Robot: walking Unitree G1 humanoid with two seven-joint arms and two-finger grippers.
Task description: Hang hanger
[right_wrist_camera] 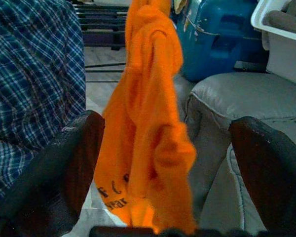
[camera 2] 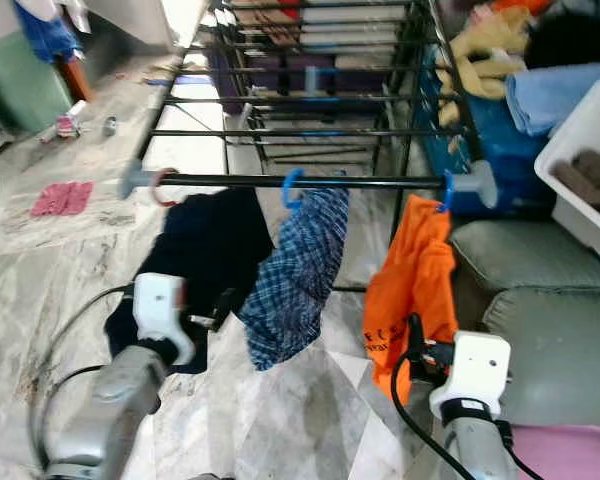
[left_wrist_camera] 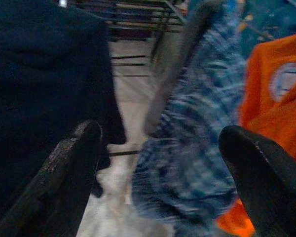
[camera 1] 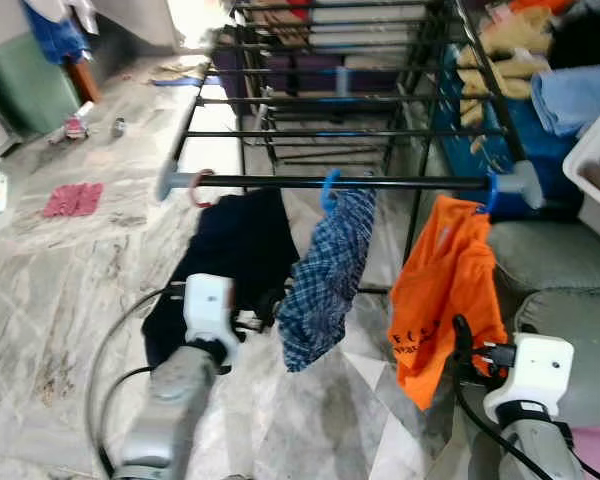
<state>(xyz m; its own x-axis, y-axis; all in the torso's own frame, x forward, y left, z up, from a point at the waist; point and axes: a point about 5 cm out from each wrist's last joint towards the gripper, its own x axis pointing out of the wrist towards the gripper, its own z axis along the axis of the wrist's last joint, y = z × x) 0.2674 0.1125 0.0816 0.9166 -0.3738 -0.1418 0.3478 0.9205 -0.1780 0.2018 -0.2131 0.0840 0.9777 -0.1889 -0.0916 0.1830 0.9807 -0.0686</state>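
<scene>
On the front black rail (camera 1: 340, 182) of the drying rack (camera 1: 380, 90) in the left eye view hang three pieces of clothing: a dark garment (camera 1: 225, 265) on a red hanger hook (camera 1: 198, 190), a blue checked shirt (camera 1: 325, 280) on a blue hanger hook (camera 1: 329, 190), and an orange shirt (camera 1: 445, 295) on another blue hook (camera 1: 491, 195) at the far end. Both silver arms reach up from below, the left arm (camera 1: 175, 400) under the dark garment and the right arm (camera 1: 530, 400) just beside the orange shirt. A grey sofa (camera 1: 560, 270) sits to the right, and a pink cloth (camera 1: 72, 199) lies on the marble floor (camera 1: 80, 300). From the right eye view the scene is the same. Over at the left wrist view, the left gripper (left_wrist_camera: 160, 153) has its two black fingers (left_wrist_camera: 74, 163) spread wide and holding nothing, with the dark garment and the blurry checked shirt ahead. Looking along the right wrist view, the right gripper (right_wrist_camera: 167, 163) is spread wide too, holding nothing, and the orange shirt hangs between its fingers (right_wrist_camera: 71, 158).
</scene>
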